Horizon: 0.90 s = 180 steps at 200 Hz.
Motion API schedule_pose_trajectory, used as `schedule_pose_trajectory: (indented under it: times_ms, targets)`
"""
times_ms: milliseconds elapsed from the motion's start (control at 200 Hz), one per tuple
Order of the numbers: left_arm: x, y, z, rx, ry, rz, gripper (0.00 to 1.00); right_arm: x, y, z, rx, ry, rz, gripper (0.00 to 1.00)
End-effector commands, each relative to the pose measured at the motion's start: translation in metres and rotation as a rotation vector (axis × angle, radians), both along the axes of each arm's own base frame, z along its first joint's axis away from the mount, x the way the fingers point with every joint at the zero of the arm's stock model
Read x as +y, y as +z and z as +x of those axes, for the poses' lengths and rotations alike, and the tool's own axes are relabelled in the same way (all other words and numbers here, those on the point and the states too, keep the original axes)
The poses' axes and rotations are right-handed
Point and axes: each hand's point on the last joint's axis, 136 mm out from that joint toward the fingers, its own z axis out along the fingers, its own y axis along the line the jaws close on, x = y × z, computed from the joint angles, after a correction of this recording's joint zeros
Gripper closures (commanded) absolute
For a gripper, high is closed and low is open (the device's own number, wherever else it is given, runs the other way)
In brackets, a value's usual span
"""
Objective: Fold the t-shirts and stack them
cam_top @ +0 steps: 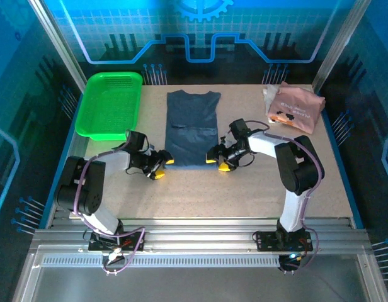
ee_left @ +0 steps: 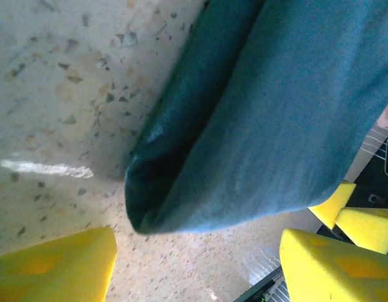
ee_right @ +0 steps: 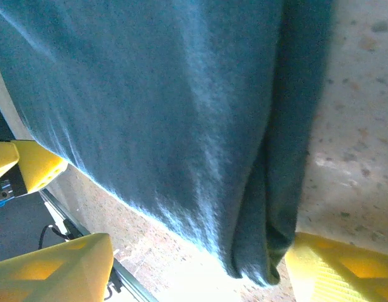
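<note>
The slate-blue t-shirt (cam_top: pixel 191 129) lies flat mid-table, folded into a long narrow strip with the collar at the far end. My left gripper (cam_top: pixel 157 166) sits low at its near left corner and my right gripper (cam_top: pixel 217 160) at its near right corner. In the left wrist view the shirt's folded corner (ee_left: pixel 244 126) lies just ahead of the open left gripper (ee_left: pixel 197 267), with bare table between the yellow fingers (ee_left: pixel 55 264). In the right wrist view the shirt's corner (ee_right: pixel 257 251) reaches down beside one finger (ee_right: pixel 339 270) of the open right gripper (ee_right: pixel 200 270). The pink t-shirt (cam_top: pixel 295 108) lies bunched at the back right.
A bright green mesh basket (cam_top: pixel 111 104) stands at the back left of the speckled table (cam_top: pixel 200 195). Metal rails (cam_top: pixel 194 236) run along the near edge by the arm bases. Bare table stretches in front of the blue shirt.
</note>
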Motion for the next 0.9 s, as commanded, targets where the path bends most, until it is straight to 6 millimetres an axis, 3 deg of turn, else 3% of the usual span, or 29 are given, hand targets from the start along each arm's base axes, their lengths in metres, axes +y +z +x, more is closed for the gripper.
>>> schedule_pose_trajectory:
  times_ms: [0, 250, 375, 510, 545, 715, 895]
  targets:
    - [-0.005, 0.005, 0.019, -0.046, 0.003, 0.007, 0.32, 0.008, -0.002, 0.006, 0.008, 0.003, -0.014, 0.37]
    - [-0.008, -0.003, 0.036, -0.042, -0.004, 0.068, 0.45, 0.014, -0.005, 0.019, 0.012, 0.001, -0.026, 0.7]
    - [-0.008, -0.005, 0.044, -0.046, -0.012, 0.12, 0.64, 0.013, -0.005, 0.021, 0.014, 0.0, -0.036, 0.81]
    - [-0.004, -0.002, 0.043, -0.076, -0.061, 0.236, 0.93, 0.011, -0.001, 0.017, 0.019, -0.002, -0.045, 0.9]
    - [-0.003, 0.0, 0.039, -0.08, -0.085, 0.275, 1.0, 0.01, 0.0, 0.014, 0.023, 0.002, -0.047, 0.92]
    - [0.007, 0.02, 0.014, -0.116, -0.108, 0.33, 1.0, 0.004, 0.014, -0.007, 0.027, 0.02, -0.059, 0.97]
    - [0.001, 0.045, -0.033, -0.138, -0.095, 0.28, 1.0, -0.008, 0.036, -0.042, 0.019, 0.022, -0.082, 0.99]
